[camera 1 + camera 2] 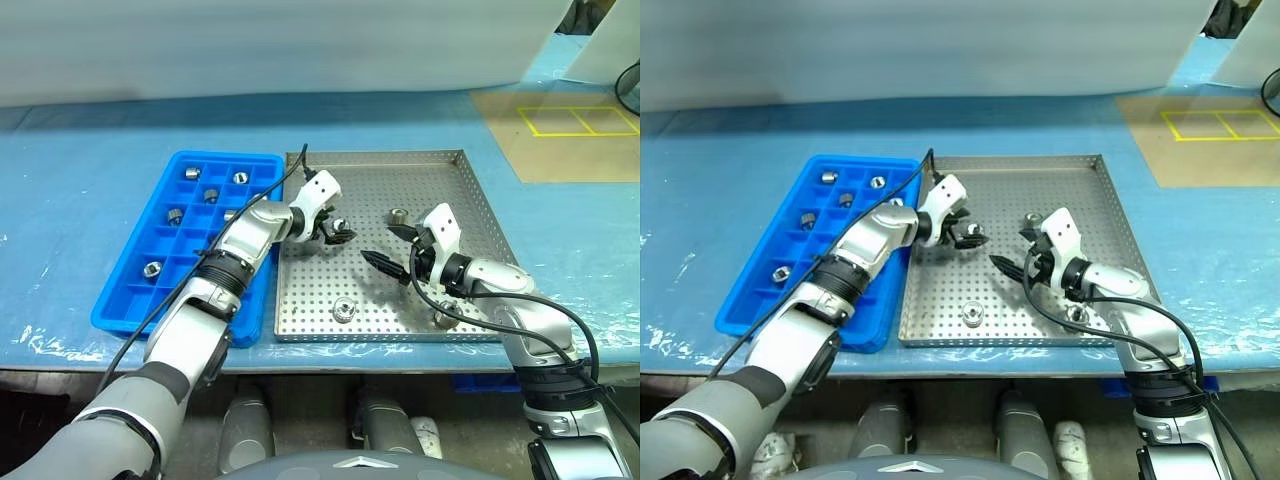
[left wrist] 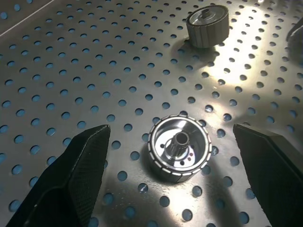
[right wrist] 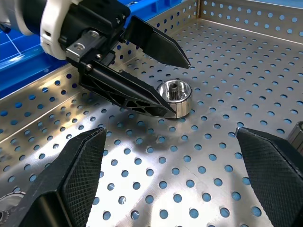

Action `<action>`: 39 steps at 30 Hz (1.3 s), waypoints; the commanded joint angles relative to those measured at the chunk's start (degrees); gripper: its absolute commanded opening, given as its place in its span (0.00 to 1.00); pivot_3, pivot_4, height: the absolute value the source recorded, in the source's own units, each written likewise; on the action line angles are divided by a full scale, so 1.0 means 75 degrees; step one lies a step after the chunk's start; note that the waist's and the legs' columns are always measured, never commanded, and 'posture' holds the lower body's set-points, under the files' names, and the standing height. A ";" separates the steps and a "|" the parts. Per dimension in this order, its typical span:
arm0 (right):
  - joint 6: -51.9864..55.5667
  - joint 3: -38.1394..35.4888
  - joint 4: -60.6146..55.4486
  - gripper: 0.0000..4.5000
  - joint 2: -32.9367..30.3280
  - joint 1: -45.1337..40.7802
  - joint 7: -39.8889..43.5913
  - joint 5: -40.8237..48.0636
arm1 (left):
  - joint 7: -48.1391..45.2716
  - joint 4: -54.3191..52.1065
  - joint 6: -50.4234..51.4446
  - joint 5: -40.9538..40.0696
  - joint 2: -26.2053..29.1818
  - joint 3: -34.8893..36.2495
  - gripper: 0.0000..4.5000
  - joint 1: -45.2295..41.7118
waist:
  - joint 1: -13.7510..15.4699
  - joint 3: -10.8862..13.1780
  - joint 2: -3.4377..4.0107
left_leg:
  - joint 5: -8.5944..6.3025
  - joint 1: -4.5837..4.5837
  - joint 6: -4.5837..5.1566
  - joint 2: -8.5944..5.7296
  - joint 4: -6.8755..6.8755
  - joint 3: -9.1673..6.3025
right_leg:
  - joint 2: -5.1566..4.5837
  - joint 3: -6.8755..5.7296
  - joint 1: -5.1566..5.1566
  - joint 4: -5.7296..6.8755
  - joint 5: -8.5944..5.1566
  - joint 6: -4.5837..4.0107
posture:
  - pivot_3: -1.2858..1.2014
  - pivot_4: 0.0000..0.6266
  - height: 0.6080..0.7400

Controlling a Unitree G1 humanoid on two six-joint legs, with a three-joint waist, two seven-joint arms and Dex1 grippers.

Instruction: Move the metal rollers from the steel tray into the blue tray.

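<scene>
1. The left gripper [image 1: 338, 231] sits at the centre of the left eye view, low over the upper left part of the steel tray [image 1: 470, 200]. Its jaws are spread wide and hold nothing.
2. A roller [image 2: 179, 147] lies between its two fingers [image 2: 75, 175] in the left wrist view, flat on the perforated floor with the hole up. Neither finger touches it there. In the right wrist view the lower finger crosses in front of the roller's base, so contact on that side cannot be told.
3. The right gripper [image 1: 385, 248] is just right of the left one, pointing toward it across the tray. Its jaws are also wide apart and empty, with bare floor between them.
4. Other rollers in the steel tray: one [image 1: 398, 216] at upper centre, just beside the right gripper's upper finger; one [image 1: 344, 310] near the tray's lower edge, well apart from both grippers; one [image 1: 444, 319] at lower right, partly hidden under the right wrist.
5. The blue tray [image 1: 130, 315] lies touching the steel tray's left rim. The left forearm crosses its right side and hides some compartments.
6. Several rollers already sit in separate compartments: three in the upper rows [image 1: 191, 173], one mid-left [image 1: 175, 215], one lower left [image 1: 152, 268].
7. A black cable arcs from the left wrist over the rim between the trays. Another loops beside the right arm.
8. Both trays rest on a blue-covered table [image 1: 80, 190]. A brown panel with yellow lines [image 1: 570, 135] lies at upper right.
</scene>
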 commanded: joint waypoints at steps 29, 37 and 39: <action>0.0183 -0.0168 -0.0996 1.00 -0.0069 0.0396 -0.0508 0.0312 | 0.0709 -0.1114 0.0652 -0.0139 -0.0595 0.1006 0.38 0.0143 | -0.0186 0.0001 -0.0001 | -0.0023 0.0026 0.0033 0.0001 -0.0005 -0.0001 | -0.0002 -0.0002 0.0040 -0.0022 -0.0001 0.0000 | 0.40 0.24 1.00; -0.0184 0.0253 -0.0217 1.00 0.0064 -0.0246 -0.0141 0.0168 | 0.2400 -0.5698 0.2581 -0.0306 -0.0530 0.1684 0.38 0.2090 | -0.0174 0.0002 0.0001 | -0.0023 0.0019 0.0033 0.0007 -0.0008 0.0001 | -0.0001 -0.0008 0.0028 -0.0020 -0.0002 -0.0002 | 0.45 0.24 1.00; -0.0311 0.0403 0.0045 1.00 0.0103 -0.0421 -0.0022 0.0111 | 0.2881 -0.6721 0.2917 -0.0245 -0.0534 0.1859 0.38 0.2612 | -0.0161 0.0003 0.0001 | -0.0023 0.0009 0.0033 0.0008 -0.0008 0.0000 | -0.0002 -0.0012 0.0021 -0.0021 -0.0003 -0.0003 | 0.46 0.24 1.00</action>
